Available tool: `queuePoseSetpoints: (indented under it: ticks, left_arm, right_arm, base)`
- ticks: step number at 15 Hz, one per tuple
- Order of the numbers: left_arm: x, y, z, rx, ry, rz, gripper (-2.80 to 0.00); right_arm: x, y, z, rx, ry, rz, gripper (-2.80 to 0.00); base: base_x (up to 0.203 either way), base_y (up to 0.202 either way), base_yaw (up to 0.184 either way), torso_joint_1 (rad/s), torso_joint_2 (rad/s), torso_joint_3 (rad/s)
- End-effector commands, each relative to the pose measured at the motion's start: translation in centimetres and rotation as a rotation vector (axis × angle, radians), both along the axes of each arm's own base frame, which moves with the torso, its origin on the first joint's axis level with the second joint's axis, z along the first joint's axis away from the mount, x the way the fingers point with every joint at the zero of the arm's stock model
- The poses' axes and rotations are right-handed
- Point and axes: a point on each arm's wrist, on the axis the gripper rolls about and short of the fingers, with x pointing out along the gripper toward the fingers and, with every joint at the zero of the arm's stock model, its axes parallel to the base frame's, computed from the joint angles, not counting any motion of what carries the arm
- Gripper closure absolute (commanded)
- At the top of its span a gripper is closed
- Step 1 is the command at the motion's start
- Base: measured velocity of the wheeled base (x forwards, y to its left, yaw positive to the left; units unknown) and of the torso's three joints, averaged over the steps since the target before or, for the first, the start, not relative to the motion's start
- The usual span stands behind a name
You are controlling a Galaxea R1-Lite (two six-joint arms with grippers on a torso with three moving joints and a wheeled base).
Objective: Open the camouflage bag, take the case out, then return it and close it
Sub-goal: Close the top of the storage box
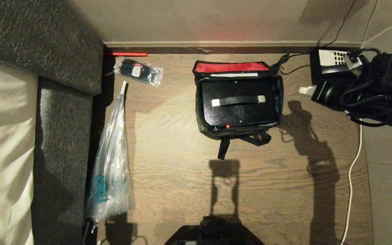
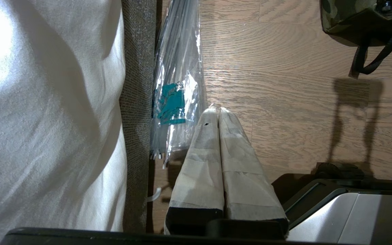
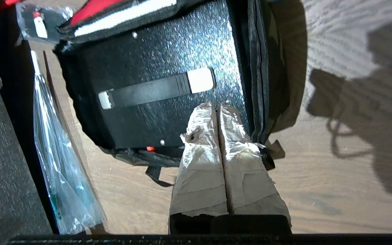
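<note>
The camouflage bag [image 1: 238, 131] sat on the wooden floor [image 1: 182, 177] near the wall, its red inner lid [image 1: 231, 66] thrown back toward the skirting. The case [image 1: 238, 112] lay flat inside the open bag, its strap handle [image 1: 238, 100] facing up. The right gripper [image 3: 216, 108] hung above the bag's right side, its taped fingers [image 3: 199, 163] pressed together and holding nothing. A black desk telephone [image 1: 328, 64] stood to the bag's right, partly behind the right arm [image 1: 376, 92]. A clear packet of black ties [image 1: 138, 70] and a long plastic umbrella [image 1: 111, 170] lay to the left beside the grey sofa [image 1: 63, 112]. The left gripper [image 2: 218, 110] hung high by the sofa, fingers together.
</note>
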Motion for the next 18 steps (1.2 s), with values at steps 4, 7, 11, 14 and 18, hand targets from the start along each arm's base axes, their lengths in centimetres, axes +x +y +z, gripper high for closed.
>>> queuePoseSetpoints:
  ticks: [4, 7, 11, 14, 18]
  left_arm:
    - [0.0, 0.0, 0.0, -0.001, -0.001, 0.0, 0.0]
    - [0.0, 0.0, 0.0, -0.002, 0.001, 0.0, 0.0]
    - [0.0, 0.0, 0.0, -0.002, 0.0, 0.001, 0.0]
    - [0.0, 0.0, 0.0, -0.001, 0.001, 0.0, 0.0]
    - [0.0, 0.0, 0.0, -0.002, 0.001, 0.0, 0.0]
  right_arm:
    - [0.1, 0.0, -0.4, 0.001, 0.008, 0.001, 0.0]
    - [0.5, 0.0, -0.9, 0.0, 0.019, 0.002, 0.0]
    - [0.5, 0.0, -0.9, -0.001, 0.023, 0.001, 0.0]
    - [0.5, 0.0, -1.0, 0.001, 0.03, 0.001, 0.0]
    - [0.3, 0.0, -2.1, 0.004, 0.069, 0.012, 0.0]
  base:
    - [0.0, 0.0, 0.0, 0.0, 0.0, 0.0]
    - [0.0, 0.0, 0.0, 0.0, 0.0, 0.0]
    - [0.084, 0.0, 0.0, 0.003, 0.0, -0.001]
    - [0.19, 0.0, 0.001, 0.001, 0.0, 0.002]
    - [0.032, 0.0, 0.002, 0.001, 0.0, 0.0]
